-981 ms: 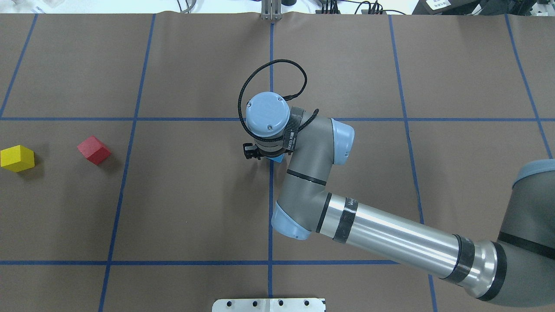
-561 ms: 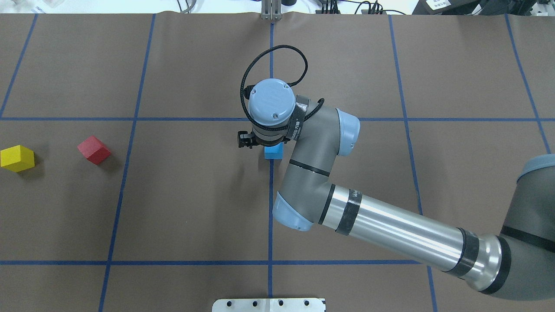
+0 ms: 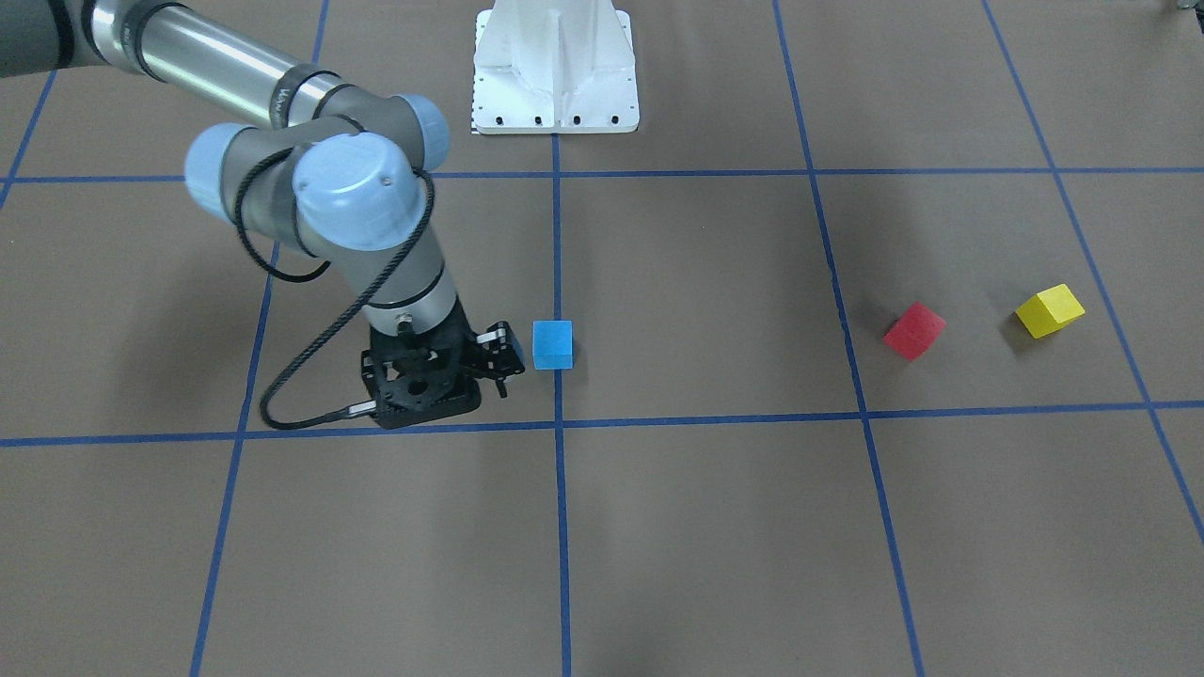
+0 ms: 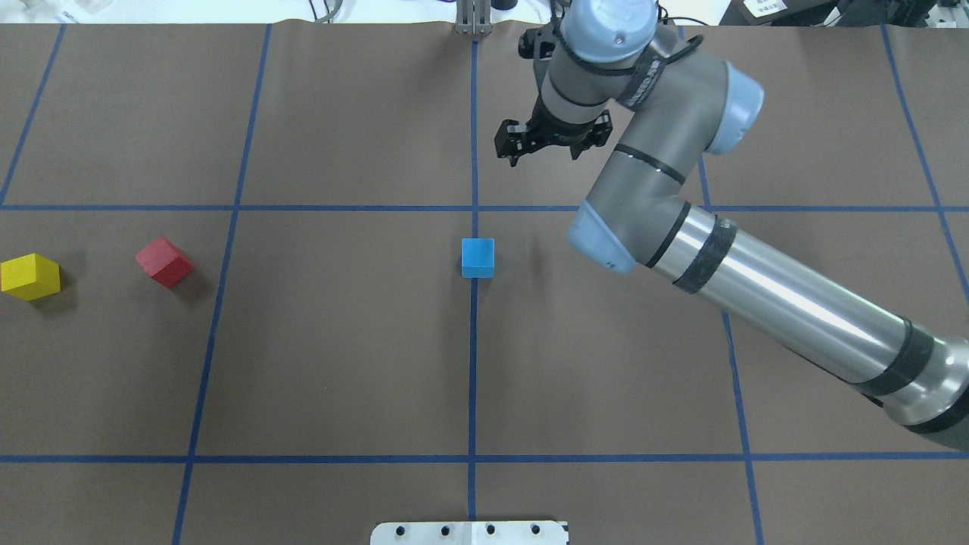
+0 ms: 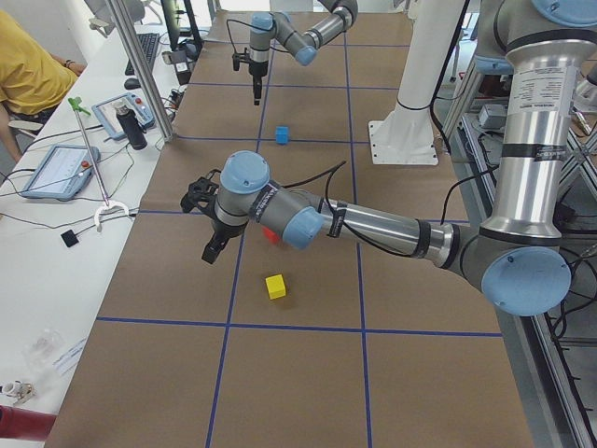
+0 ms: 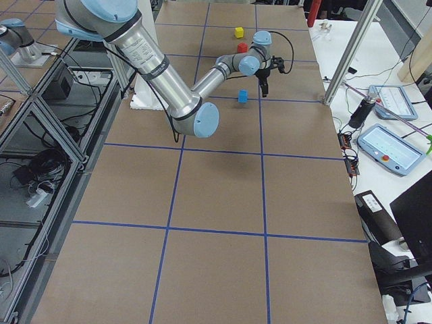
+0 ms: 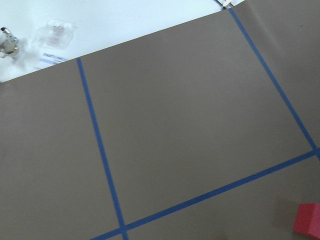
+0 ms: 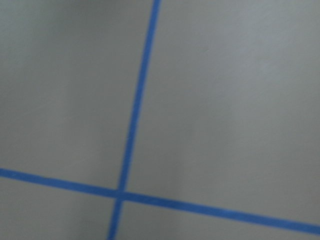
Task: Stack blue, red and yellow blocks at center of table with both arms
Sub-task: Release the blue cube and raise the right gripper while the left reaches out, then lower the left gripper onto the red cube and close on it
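The blue block (image 4: 478,257) (image 3: 552,344) sits alone on the centre line of the brown table. My right gripper (image 4: 551,144) (image 6: 263,84) is open and empty. It is raised above the table, beyond the blue block toward the far edge and apart from it. The red block (image 4: 163,262) (image 7: 307,225) and the yellow block (image 4: 30,276) (image 3: 1050,310) lie side by side at the table's left end. My left gripper (image 5: 213,250) shows only in the exterior left view, hovering high above the table. I cannot tell whether it is open or shut.
The white mount plate (image 4: 469,532) stands at the near edge. Blue tape lines cross the table. A side bench beyond the far edge holds tablets (image 5: 56,173) and metal posts (image 5: 140,75). A person in yellow (image 5: 28,75) sits there.
My right gripper has lifted off the blue block and swung away toward the far edge, right of the centre line. The blue block stays at the centre, now fully uncovered.
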